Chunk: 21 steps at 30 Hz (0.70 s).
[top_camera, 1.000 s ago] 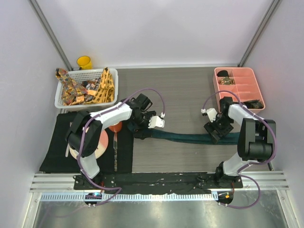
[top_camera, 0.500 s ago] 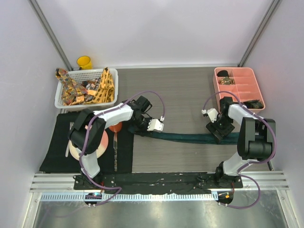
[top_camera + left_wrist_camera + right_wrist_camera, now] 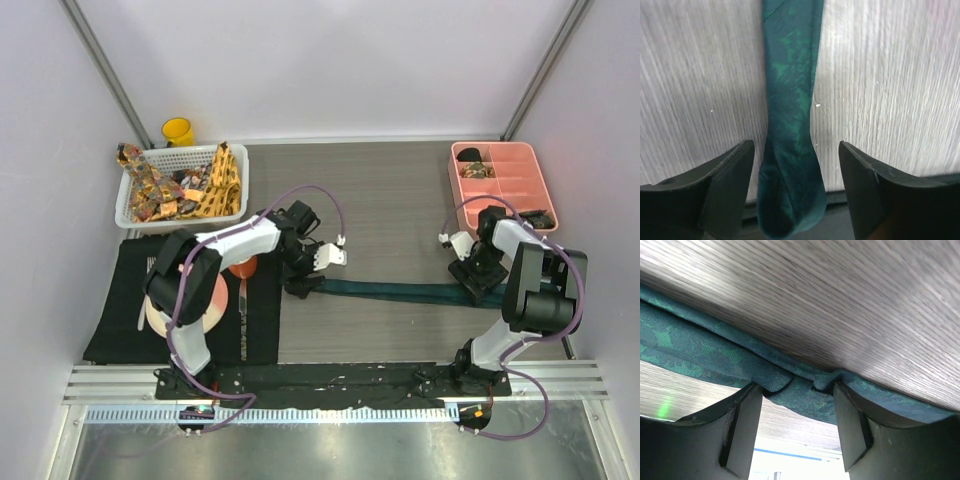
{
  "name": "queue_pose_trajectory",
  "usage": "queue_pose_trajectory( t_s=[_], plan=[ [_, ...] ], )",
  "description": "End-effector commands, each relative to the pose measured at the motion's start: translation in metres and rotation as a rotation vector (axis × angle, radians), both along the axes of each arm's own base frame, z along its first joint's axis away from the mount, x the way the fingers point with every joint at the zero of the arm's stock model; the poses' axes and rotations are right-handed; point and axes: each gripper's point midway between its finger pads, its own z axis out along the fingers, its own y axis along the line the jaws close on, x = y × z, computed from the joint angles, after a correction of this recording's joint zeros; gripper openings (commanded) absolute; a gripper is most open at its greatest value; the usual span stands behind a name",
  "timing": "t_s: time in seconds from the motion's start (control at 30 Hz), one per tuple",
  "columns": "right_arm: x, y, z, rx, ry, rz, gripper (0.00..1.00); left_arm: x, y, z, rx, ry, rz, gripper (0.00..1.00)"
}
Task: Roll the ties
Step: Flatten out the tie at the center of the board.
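The grey wood-grain table sat inside white walls. A teal tie lay flat and stretched across it, just 6 o'clock of centre, running from 9 to 3 o'clock.

The left gripper stood over the tie's 9 o'clock end, beside the black mat. In the wrist view its fingers were well apart, one on each side of the cloth with bare table showing between, gripping nothing.

The right gripper was down on the tie's 3 o'clock end. Its fingers were closed in on the tie along its length, and the fabric was puckered and bunched between them.

Patterned ties were heaped in a white basket at 10 o'clock. A pink tray sat at 2 o'clock.
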Motion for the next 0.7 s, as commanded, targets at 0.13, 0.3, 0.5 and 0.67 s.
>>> queue_pose_trajectory(
  t_s=[0.13, 0.3, 0.5, 0.67],
  plan=[
    [0.008, -0.042, -0.010, -0.076, -0.022, 0.046, 0.63, 0.022, -0.025, 0.064, -0.231, -0.122, 0.314, 0.82],
    [0.020, -0.064, -0.006, -0.121, -0.054, 0.116, 0.64, 0.037, -0.028, 0.123, -0.389, -0.284, 0.399, 0.88],
    [0.047, -0.077, -0.004, -0.143, -0.098, 0.108, 0.64, 0.057, -0.010, 0.174, -0.453, -0.460, 0.547, 0.96],
    [0.065, -0.082, -0.001, -0.152, -0.136, 0.050, 0.64, 0.054, -0.007, 0.212, -0.590, -0.542, 0.577, 1.00]
  ],
)
